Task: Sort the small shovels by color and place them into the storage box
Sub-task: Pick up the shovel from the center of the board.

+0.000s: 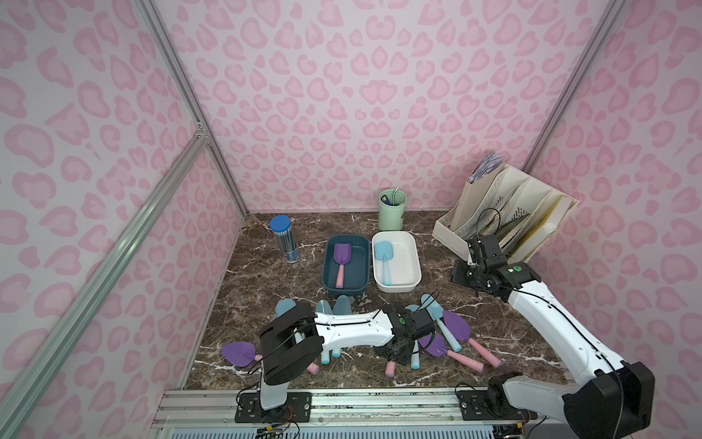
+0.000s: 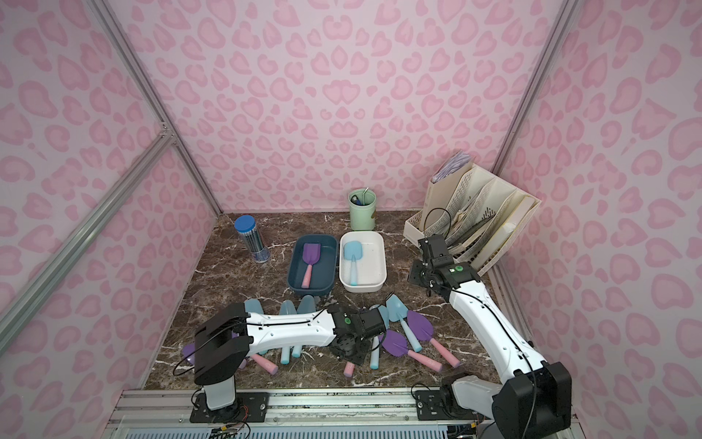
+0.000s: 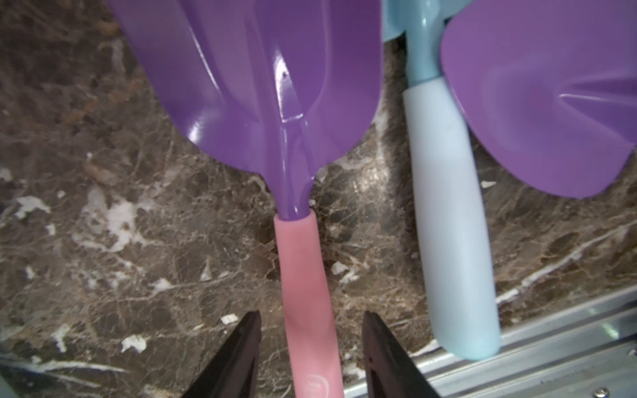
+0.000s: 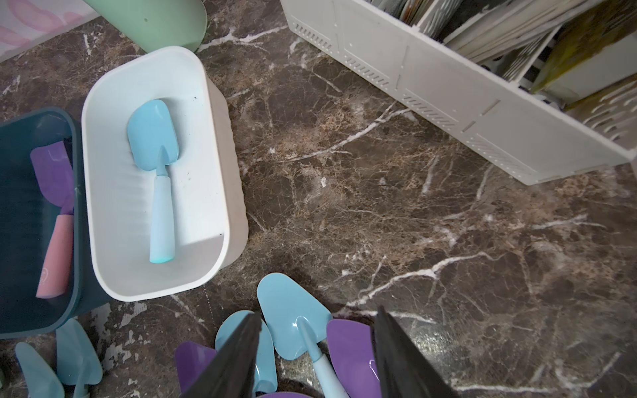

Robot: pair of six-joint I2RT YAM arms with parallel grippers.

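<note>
Several small shovels lie on the marble table, some light blue (image 1: 433, 308) and some purple with pink handles (image 1: 457, 327). A dark blue storage box (image 1: 326, 266) holds one purple shovel (image 1: 340, 262). Beside it, a white box (image 1: 416, 262) holds one blue shovel (image 1: 383, 258). My left gripper (image 3: 312, 313) is down at the pile, open, its fingers (image 3: 241, 344) on either side of the pink handle (image 3: 303, 275) of a purple shovel (image 3: 248, 86), with gaps on both sides. My right gripper (image 4: 317, 310) hangs open and empty above the table to the right of the white box (image 4: 103, 172).
A clear pencil tube with a blue cap (image 1: 284, 239) stands at the back left. A green cup (image 1: 392, 209) stands behind the boxes, and a cream file rack (image 1: 505, 213) sits at the back right. A metal rail (image 1: 342, 399) runs along the front edge.
</note>
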